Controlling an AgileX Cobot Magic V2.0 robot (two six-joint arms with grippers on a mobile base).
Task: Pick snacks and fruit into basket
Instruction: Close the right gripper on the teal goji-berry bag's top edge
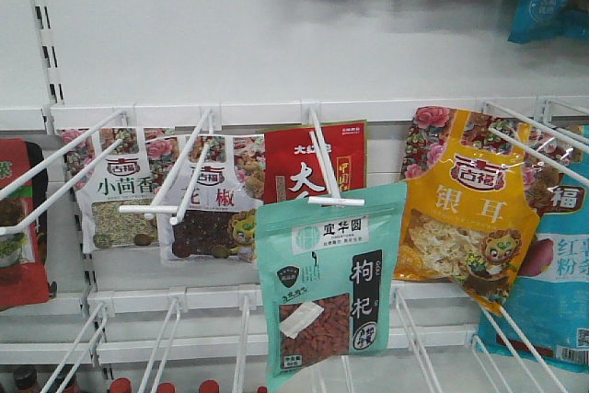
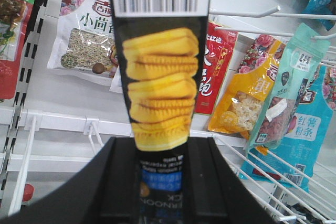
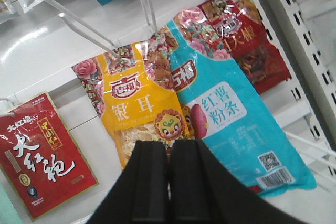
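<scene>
A: Where's the snacks pouch?

B: Mint-green snacks pouch [image 1: 331, 287] hangs mid front view on a white wire peg [image 1: 337, 200] w/ a cross-bar tip. It overlaps a red pouch [image 1: 290, 167] behind it. An orange-yellow pouch [image 1: 465, 209] hangs just beside it. Basket & fruit aren't in any view

A: And the tools?

B: L tool [image 2: 160, 148] pinches a black packet [image 2: 160, 77] printed w/ yellow crackers, which fills the middle of that cam. R tool [image 3: 168, 153] has its fingers pressed together w/ nothing btwn them. It faces the orange-yellow pouch and a teal pouch [image 3: 231, 114], not the mint one

A: What could go wrong?

B: My read, 3 risks. First is a wrong pick: the R tool lines up w/ the orange-yellow pouch, so closing there would take the wrong item. Second is a snag: the cross-bar tip likely catches the hang hole if the pouch is tugged down instead of slid off along the peg, so it could tear or drop. Third, the L tool is full and its cam is partly blocked, so it prob can't help, and swinging near the pegs could knock its packet loose
</scene>
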